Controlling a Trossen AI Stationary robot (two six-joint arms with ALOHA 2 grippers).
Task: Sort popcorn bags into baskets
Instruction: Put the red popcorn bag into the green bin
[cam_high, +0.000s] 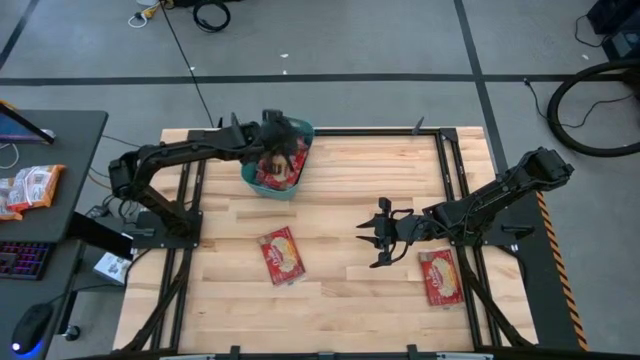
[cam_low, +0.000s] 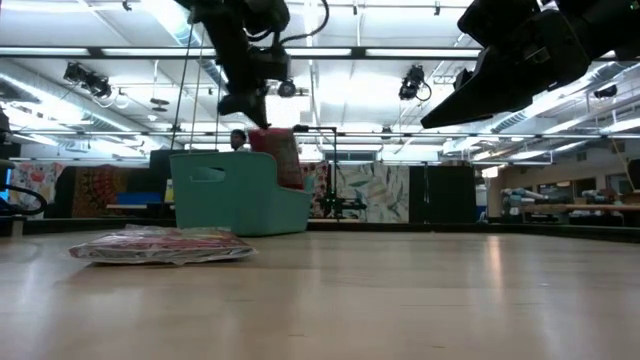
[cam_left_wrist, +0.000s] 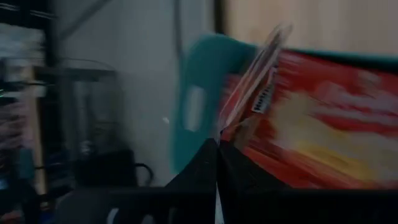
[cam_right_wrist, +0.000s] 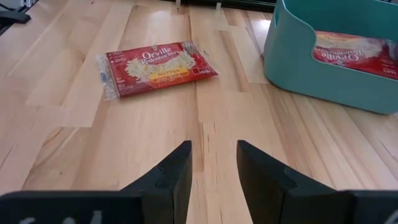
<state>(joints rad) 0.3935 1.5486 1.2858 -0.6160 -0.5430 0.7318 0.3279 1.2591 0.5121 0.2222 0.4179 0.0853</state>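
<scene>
left gripper (cam_high: 283, 143) sits over the teal basket (cam_high: 300, 186) at the bench's (cam_high: 350, 180) far side, w/ fingers closed together on the edge of a red popcorn bag (cam_left_wrist: 323, 124); in the low view that bag (cam_low: 285, 158) stands upright, poking above the basket rim. more red bags lie inside the basket.

right gripper (cam_high: 377, 238) hovers above mid-bench, fingers (cam_right_wrist: 171, 171) slightly apart w/ a narrow gap, holding and touching nothing.

two bags lie flat on the bench: one (cam_high: 281, 255) near the front, left of centre; one (cam_high: 440, 276) under the right arm.
</scene>
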